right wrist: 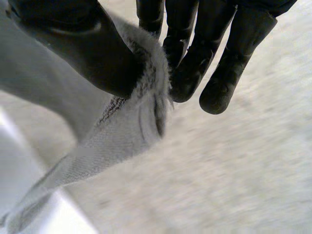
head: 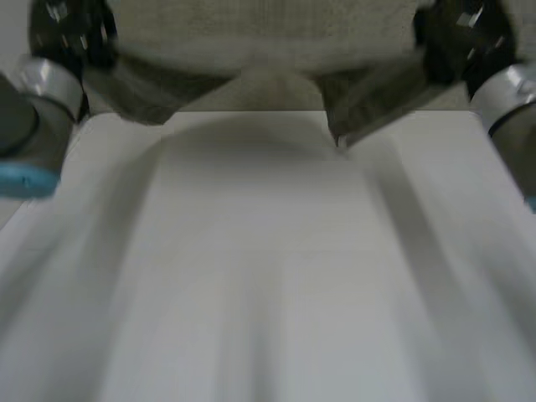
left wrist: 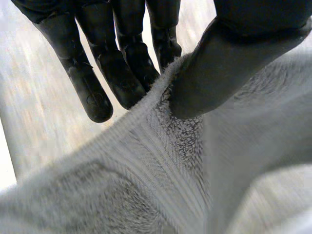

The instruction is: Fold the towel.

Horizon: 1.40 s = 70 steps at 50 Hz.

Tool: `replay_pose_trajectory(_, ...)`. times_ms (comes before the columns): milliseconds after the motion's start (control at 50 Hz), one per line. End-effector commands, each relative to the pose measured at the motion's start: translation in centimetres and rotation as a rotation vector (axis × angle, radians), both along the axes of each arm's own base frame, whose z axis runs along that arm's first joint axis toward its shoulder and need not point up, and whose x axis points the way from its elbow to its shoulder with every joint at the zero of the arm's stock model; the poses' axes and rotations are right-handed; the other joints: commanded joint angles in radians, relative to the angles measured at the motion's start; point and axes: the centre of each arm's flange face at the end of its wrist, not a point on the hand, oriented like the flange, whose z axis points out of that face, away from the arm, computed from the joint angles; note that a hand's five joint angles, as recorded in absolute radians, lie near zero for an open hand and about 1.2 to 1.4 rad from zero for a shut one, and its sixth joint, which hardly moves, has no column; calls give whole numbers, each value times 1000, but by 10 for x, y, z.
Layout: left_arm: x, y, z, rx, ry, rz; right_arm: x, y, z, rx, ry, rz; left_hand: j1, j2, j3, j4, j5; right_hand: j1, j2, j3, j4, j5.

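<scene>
The towel [head: 268, 33] stretches across the far side of the table [head: 268, 268], between the left hand [head: 71, 38] at its left end and the right hand [head: 456, 42] at its right end. Each hand pinches the towel's edge, thumb on one face and fingers on the other. A towel corner hangs below each hand.

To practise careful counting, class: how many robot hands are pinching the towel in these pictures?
2. The left hand pinches the towel's edge between thumb and fingers, on the robot's left; the right hand pinches its edge likewise, on the right.
</scene>
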Motion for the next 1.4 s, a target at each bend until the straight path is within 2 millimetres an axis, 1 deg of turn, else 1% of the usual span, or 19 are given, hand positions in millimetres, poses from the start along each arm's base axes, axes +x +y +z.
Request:
replay_pose_trajectory(20, 14, 20, -106, 255, -79, -37, 6, 28, -92, 240, 109, 162, 101, 41, 48, 33, 85, 59, 60, 47, 49, 53)
replay_pose_trajectory(40, 14, 20, -106, 255, -79, -37, 6, 28, -92, 241, 109, 163, 101, 41, 48, 33, 85, 59, 60, 47, 49, 53)
replay_pose_trajectory(80, 15, 32, -139, 308, -125, -60, 5, 41, -130, 324, 165, 177, 101, 41, 48, 33, 85, 59, 60, 47, 49, 53)
replay_pose_trajectory(140, 19, 43, -162, 335, -202, -69, 3, 48, -147, 356, 204, 177, 101, 41, 48, 33, 85, 59, 60, 47, 49, 53)
replay_pose_trajectory(180, 23, 48, -169, 337, -251, -64, -1, 61, -171, 398, 286, 176, 101, 41, 48, 33, 85, 59, 60, 47, 49, 53)
replay_pose_trajectory(240, 31, 52, -179, 331, -339, -42, -6, 71, -179, 406, 345, 168, 101, 41, 48, 33, 85, 59, 60, 47, 49, 53)
replay_pose_trajectory(420, 48, 48, -184, 332, -401, 14, -22, 83, -154, 376, 326, 124, 101, 41, 48, 33, 85, 59, 60, 47, 49, 53)
replay_pose_trajectory(480, 49, 44, -187, 312, -398, 26, -28, 85, -148, 388, 288, 112, -168, -229, -222, -237, -185, 59, 60, 47, 49, 53)
replay_pose_trajectory(620, 48, 42, -202, 283, -410, 31, -40, 77, -149, 439, 220, 72, -321, -381, -374, -389, -338, 59, 60, 47, 49, 53)
replay_pose_trajectory(900, 46, 46, -197, 276, -402, 29, -68, 56, -147, 445, 186, -117, -324, -385, -378, -392, -341, 59, 60, 47, 49, 53)
replay_pose_trajectory(940, 44, 52, -192, 270, -401, 22, -69, 57, -148, 459, 172, -127, 63, 3, 10, -5, 47, 59, 60, 47, 49, 53)
replay_pose_trajectory(1220, 24, 91, -161, 247, -404, -116, -68, 58, -146, 463, 159, -128, 101, 41, 48, 33, 85, 59, 60, 47, 49, 53)
replay_pose_trajectory(1280, 23, 96, -129, 162, -395, -127, -68, 56, -125, 411, 140, -131, 101, 41, 48, 33, 85, 59, 60, 47, 49, 53)
replay_pose_trajectory(1300, 24, 98, -111, 106, -390, -118, -68, 58, -101, 358, 125, -133, 101, 41, 48, 33, 85, 59, 60, 47, 49, 53)
replay_pose_trajectory(1320, 27, 99, -91, 47, -383, -101, -68, 59, -101, 358, 125, -133, 101, 41, 48, 33, 85, 59, 60, 47, 49, 53)
replay_pose_trajectory(1340, 27, 100, -91, 47, -383, -101, -69, 62, -79, 318, 110, -134, 101, 41, 48, 33, 85, 59, 60, 47, 49, 53)
replay_pose_trajectory(1360, 31, 102, -69, -17, -376, -79, -69, 65, -58, 283, 98, -135, 101, 41, 48, 33, 85, 59, 60, 47, 49, 53)
replay_pose_trajectory(1380, 31, 102, -69, -17, -375, -79, -69, 65, -58, 283, 98, -135, 101, 41, 48, 33, 85, 59, 60, 47, 49, 53)
replay_pose_trajectory(1400, 35, 106, -48, -80, -363, -60, -69, 68, -40, 258, 89, -132, 101, 41, 48, 33, 85, 59, 60, 47, 49, 53)
